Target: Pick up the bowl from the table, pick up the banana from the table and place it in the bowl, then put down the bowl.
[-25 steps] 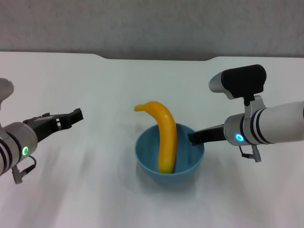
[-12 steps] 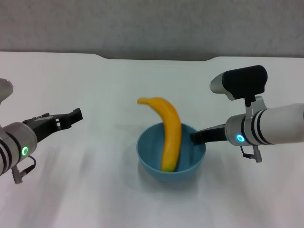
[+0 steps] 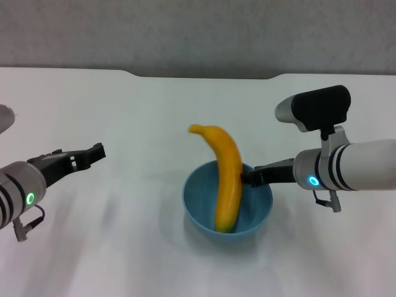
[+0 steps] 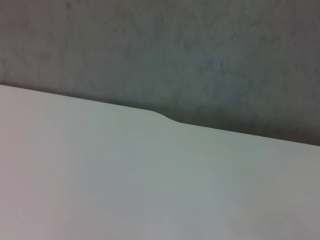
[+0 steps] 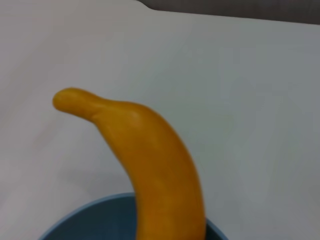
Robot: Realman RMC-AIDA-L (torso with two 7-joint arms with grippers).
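The light-blue bowl (image 3: 257,207) is at the middle of the white table (image 3: 124,247). The yellow-orange banana (image 3: 228,179) stands on end in it, leaning on the rim, with its upper end curving to the left. My right gripper (image 3: 247,177) is just opening at the bowl's right rim. The right wrist view shows the banana (image 5: 160,160) close up above the bowl's rim (image 5: 90,220). My left gripper (image 3: 93,151) is open and empty, well to the left of the bowl and above the table.
The table's far edge has a shallow dark cut-out (image 3: 204,75), and the grey wall lies behind it. The left wrist view shows only bare tabletop (image 4: 125,190) and that wall.
The bowl with the banana in it has shifted to the right and a little toward me, carried by my right gripper. My left arm has drawn back slightly to the left.
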